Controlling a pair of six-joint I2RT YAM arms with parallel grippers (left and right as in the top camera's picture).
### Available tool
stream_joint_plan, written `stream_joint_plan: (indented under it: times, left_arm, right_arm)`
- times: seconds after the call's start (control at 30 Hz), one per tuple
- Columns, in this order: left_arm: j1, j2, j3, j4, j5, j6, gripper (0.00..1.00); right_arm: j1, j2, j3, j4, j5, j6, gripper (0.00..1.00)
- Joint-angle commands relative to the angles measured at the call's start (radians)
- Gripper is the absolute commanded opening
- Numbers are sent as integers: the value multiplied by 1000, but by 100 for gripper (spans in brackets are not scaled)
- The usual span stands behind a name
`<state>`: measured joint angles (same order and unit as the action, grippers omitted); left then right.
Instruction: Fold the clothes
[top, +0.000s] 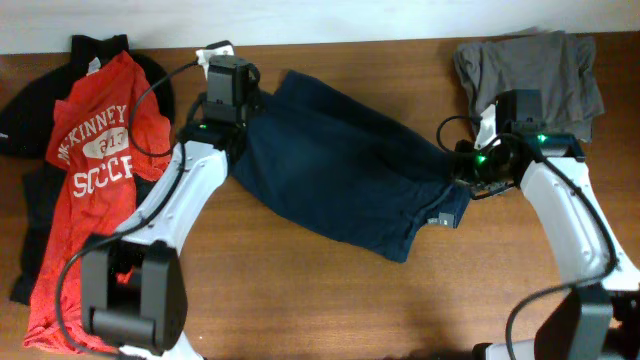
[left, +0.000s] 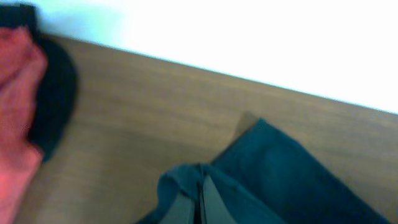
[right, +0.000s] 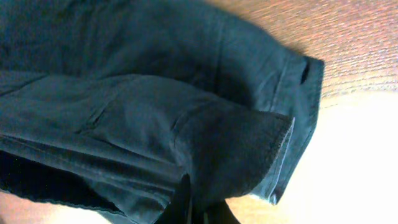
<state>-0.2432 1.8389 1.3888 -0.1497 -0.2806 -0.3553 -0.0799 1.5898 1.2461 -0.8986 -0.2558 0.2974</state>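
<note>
Left tool (top: 243, 108) pinches navy shorts (top: 340, 170), left end; right tool (top: 463, 165) pinches right end; arms angled inward.

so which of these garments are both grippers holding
The dark navy-blue shorts stretched across the middle: the left gripper and right gripper each pinch one end. The red T-shirt, black pieces and grey garment are not gripped.
</note>
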Motion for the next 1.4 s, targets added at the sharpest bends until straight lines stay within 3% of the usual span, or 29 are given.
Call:
stream_joint_plan:
  times: [0.0,0.37,0.47,0.53,0.67,0.73,0.77,0.97,1.1,1.37]
  left_arm:
    - [29,79,18,87,-67,12,1]
    - [9,240,18,316,-29,12,7]
    - [7,258,18,366,-29,12,35]
    - [8,270,18,402,-29,13,98]
    - [8,271,19,403,-28,43,99]
    - [8,270,19,395,-14,131,99]
    - [8,268,19,382,13,180,99]
    - [13,258,29,236,98,284,99]
    - [31,257,34,153,183,323,99]
    - [109,168,132,-39,188,323,99]
  right_arm:
    - [-84,46,7,21,110,18,4]
    - [-91,167,7,227,111,14,4]
    - [-92,209,7,283,111,14,4]
    - [-91,236,7,328,111,14,15]
    - [-92,233,21,343,105,13,52]
    - [-92,202,75,264,68,-21,79]
    - [-92,190,97,229,63,-21,82]
    - [-43,155,263,-27,-29,-111,80]
    - [56,177,257,-43,-21,-129,73]
    - [139,285,256,-1,-21,-125,69]
